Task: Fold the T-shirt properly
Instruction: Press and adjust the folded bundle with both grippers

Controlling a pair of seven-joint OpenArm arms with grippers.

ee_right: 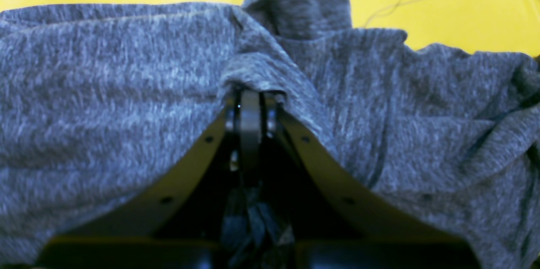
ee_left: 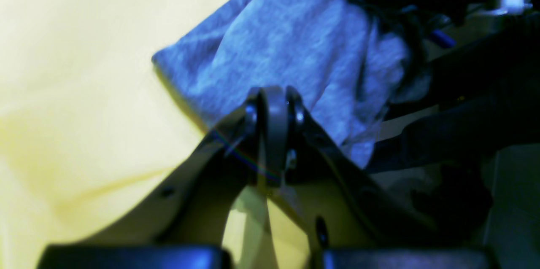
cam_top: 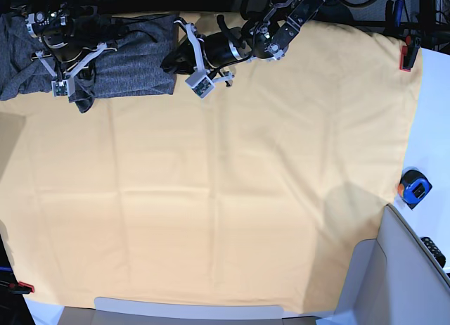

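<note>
Yellow-orange table cloth (cam_top: 232,198) covers the whole bench from overhead, with the T-shirt (cam_top: 133,75) bunched at the far left corner beside both arms. Over by the left wrist, the left gripper (ee_left: 276,108) is closed on nothing, hovering just beside a grey corner of the shirt. From the right wrist, the right gripper (ee_right: 249,111) is pinched tight, fabric draped over its tips.

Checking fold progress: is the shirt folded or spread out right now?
Folded or bunched, not spread: the shirt sits as a long, fairly flat band at the cloth's far corner. Whether the fold is neat, cannot tell.
</note>
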